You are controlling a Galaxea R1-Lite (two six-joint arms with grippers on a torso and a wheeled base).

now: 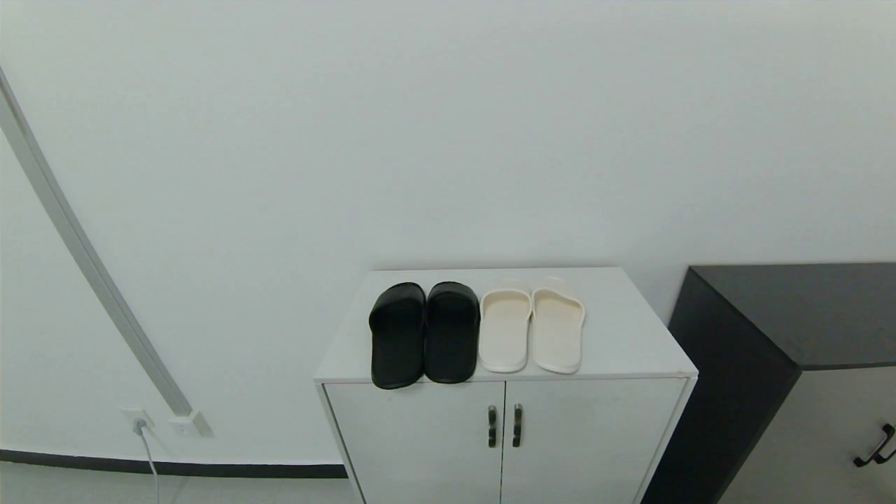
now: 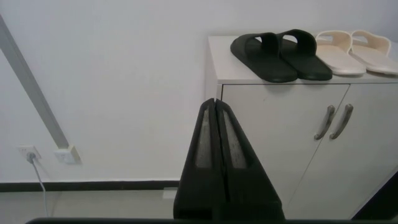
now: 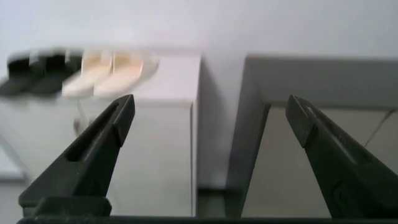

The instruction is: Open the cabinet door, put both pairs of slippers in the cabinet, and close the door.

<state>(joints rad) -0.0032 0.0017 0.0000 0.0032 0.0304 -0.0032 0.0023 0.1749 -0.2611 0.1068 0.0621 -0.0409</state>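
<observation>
Holds left gripper (image 2: 215, 103) pinched shut, empty, level, off the near left of the cabinet (image 1: 420, 448). Holds right gripper (image 3: 209, 102) spread wide, empty, level, aimed between that and the dark cabinet (image 1: 735, 392) to its right. Stands, by the look of it, at step one: doors closed, handles (image 1: 516, 424) untouched. Finds black slippers (image 1: 423, 332) and white slippers (image 1: 532, 329) on top, black at left. Calls next for gripping a handle and pulling nearward.
</observation>
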